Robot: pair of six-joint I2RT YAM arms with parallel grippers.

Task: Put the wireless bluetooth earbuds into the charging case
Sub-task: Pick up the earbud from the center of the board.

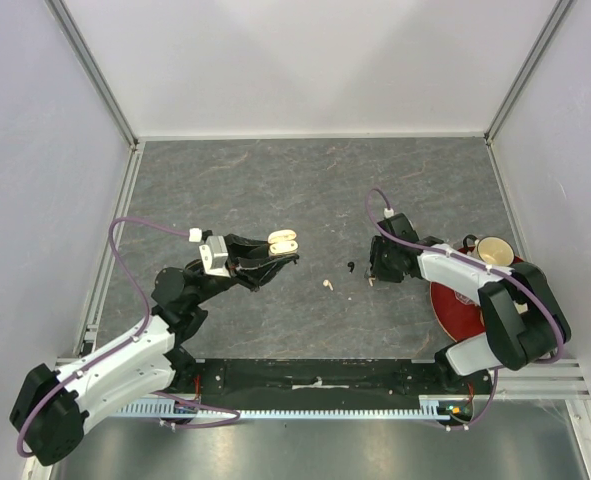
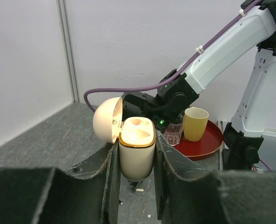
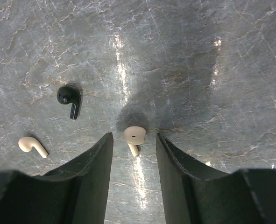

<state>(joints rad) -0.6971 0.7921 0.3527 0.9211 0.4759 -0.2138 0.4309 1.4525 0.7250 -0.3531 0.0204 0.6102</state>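
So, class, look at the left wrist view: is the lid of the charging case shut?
No, the charging case has its lid swung open to one side, leaving the gold-rimmed top face exposed.

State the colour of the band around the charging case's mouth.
Gold; the charging case shows best in the left wrist view.

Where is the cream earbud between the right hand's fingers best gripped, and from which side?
Probably across the rounded head of the cream earbud, from straight above: it lies flat, the thin stem runs along the gap, and the open right hand frames the head.
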